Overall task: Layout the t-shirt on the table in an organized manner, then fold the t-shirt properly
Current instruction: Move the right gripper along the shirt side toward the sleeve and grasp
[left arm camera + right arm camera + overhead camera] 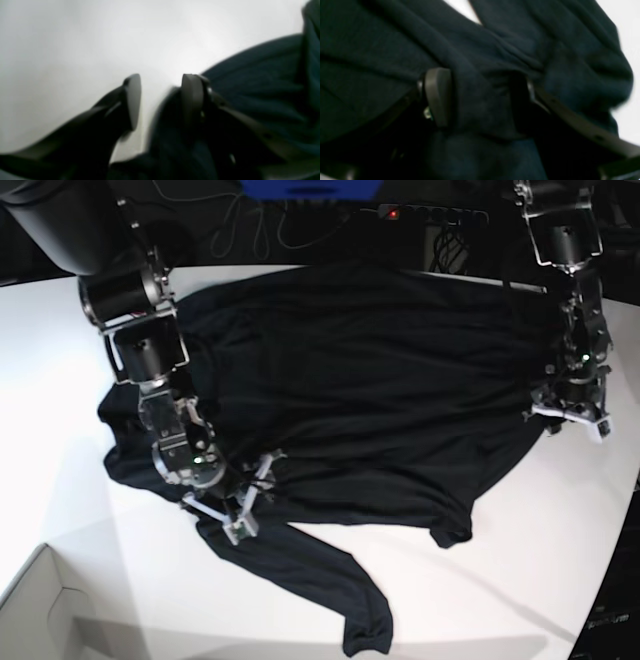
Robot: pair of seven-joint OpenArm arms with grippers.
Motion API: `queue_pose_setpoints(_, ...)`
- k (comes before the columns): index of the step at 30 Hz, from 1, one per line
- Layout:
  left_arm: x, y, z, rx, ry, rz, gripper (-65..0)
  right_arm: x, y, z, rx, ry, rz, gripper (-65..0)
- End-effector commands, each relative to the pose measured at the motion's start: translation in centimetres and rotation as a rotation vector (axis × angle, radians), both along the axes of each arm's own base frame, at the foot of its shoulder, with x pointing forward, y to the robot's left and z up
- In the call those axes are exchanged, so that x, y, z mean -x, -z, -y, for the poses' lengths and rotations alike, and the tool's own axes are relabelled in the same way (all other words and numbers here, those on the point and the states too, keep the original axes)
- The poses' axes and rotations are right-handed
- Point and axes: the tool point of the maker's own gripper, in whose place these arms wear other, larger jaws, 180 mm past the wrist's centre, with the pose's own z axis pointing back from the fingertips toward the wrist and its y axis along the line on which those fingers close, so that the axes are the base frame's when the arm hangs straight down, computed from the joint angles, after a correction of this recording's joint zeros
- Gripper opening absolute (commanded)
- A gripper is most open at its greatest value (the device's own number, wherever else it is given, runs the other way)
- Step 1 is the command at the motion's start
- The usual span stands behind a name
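1. The t-shirt [380, 380] is lying spread over the far half of the table [60, 480], its body rumpled rather than flat, with one long sleeve trailing toward the near edge and ending in a bunched cuff.
2. A white box corner [40, 600] is showing at the near left of the base view; its inside is not visible from here, so I cannot tell whether it is holding anything.
3. The right gripper [480, 100] is sitting low at the shirt's near-left side, and its wrist view is showing a thick fold of black fabric filling the gap between the two spread fingers [437, 96], but it is not grasping the t-shirt.
4. The left gripper [161, 100] is moving above the table at the shirt's right edge; its wrist view is showing the fingers apart with bare white table between them and cloth lying only beside and under one finger, so it is released.
5. Only the base view is giving the shirt's whole outline; the wrist views are blurred and showing just the cloth at the fingers.
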Motion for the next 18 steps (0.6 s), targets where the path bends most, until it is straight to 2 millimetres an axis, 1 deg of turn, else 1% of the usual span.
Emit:
queue_pose_setpoints(1,2.0,1.6,-0.7,0.023,-0.031,-0.098,-38.4,-1.6,-1.7,1.6,0.003,0.043,0.042,-28.1)
queue_pose_setpoints(2,2.0,1.5,-0.8,0.023,-0.037,-0.096,-38.4,-1.8,-1.9,2.2,-0.012,0.069,0.045,-28.1)
queue_pose_setpoints(4,2.8,1.8,-1.1,0.025,-0.044,-0.105,-38.5,-1.9,-2.0,3.1,-0.033,0.106,0.046,-28.2)
queue_pose_setpoints(5,2.5,1.3,-1.0,0.020,-0.040,-0.091,-38.5,-1.7,-1.8,3.2,-0.035,0.110,0.040,-28.2)
queue_pose_setpoints(6,2.0,0.5,-1.0,0.011,-0.032,-0.069,-38.5,-1.3,-1.4,3.3,-0.037,0.114,0.033,-28.3)
queue_pose_setpoints(9,0.4,-2.5,-0.4,-0.023,0.002,0.009,-38.5,-1.0,-1.9,2.8,-0.041,0.102,0.058,-28.3)
queue_pose_setpoints(11,-1.0,-4.6,1.2,-0.023,0.027,0.080,-38.5,-0.6,-2.5,2.4,-0.046,0.090,0.088,-28.3)
queue_pose_setpoints(13,-2.0,-5.8,2.8,-0.012,0.043,0.124,-38.4,-0.3,-3.4,1.8,-0.054,0.079,0.119,-28.3)
queue_pose_setpoints(15,-4.2,-7.0,4.7,-0.003,0.087,0.162,-38.4,-0.2,-4.1,1.5,-0.060,0.071,0.144,-28.3)
queue_pose_setpoints(16,-5.1,-7.4,5.6,-0.003,0.114,0.173,-38.4,-0.2,-4.4,1.3,-0.063,0.069,0.153,-28.3)
queue_pose_setpoints(17,-5.6,-7.3,6.5,0.000,0.134,0.168,-38.4,-0.2,-4.7,1.2,-0.064,0.067,0.162,-28.3)
queue_pose_setpoints(18,-6.1,-6.9,7.3,0.005,0.157,0.158,-38.4,0.0,-4.4,1.2,-0.063,0.067,0.155,-28.3)
